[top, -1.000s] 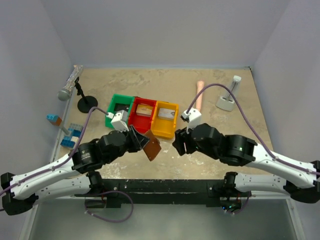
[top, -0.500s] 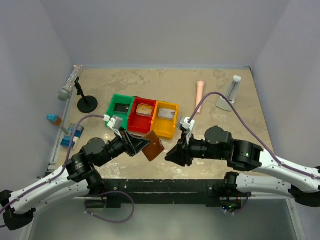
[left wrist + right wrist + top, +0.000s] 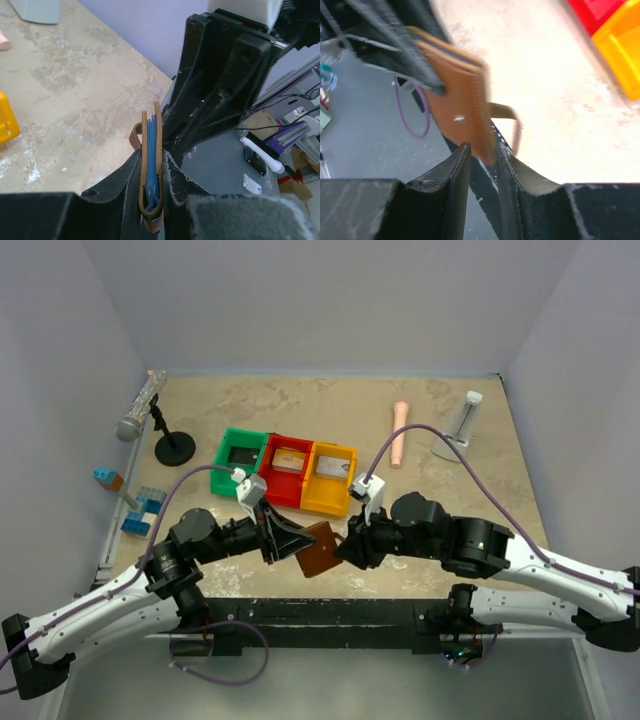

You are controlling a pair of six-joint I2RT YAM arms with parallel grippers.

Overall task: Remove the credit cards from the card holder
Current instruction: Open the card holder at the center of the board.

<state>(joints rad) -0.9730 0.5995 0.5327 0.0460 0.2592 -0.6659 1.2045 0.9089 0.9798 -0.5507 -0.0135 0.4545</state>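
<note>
The brown card holder (image 3: 320, 549) hangs above the table's near edge between both arms. My left gripper (image 3: 291, 540) is shut on its folded spine. In the left wrist view the card holder (image 3: 159, 131) stands edge-on between the jaws of the left gripper (image 3: 151, 155), with blue credit cards (image 3: 152, 145) packed inside and a brown strap behind. My right gripper (image 3: 349, 549) meets it from the right. In the right wrist view, the blurred card holder (image 3: 457, 95) has its lower corner at the narrow jaws of the right gripper (image 3: 484, 146).
Green (image 3: 224, 460), red (image 3: 266, 473) and yellow (image 3: 326, 502) bins sit in a row just beyond the grippers. A microphone (image 3: 138, 410) on a stand (image 3: 174, 447) and blue blocks (image 3: 140, 512) are at the left. A pink cylinder (image 3: 400, 434) and a white stand (image 3: 463, 422) are at the back right.
The left gripper has carried the card holder right and nearer. The right gripper swung in from the right, narrowed its jaws and is now at the holder's corner, still part open.
</note>
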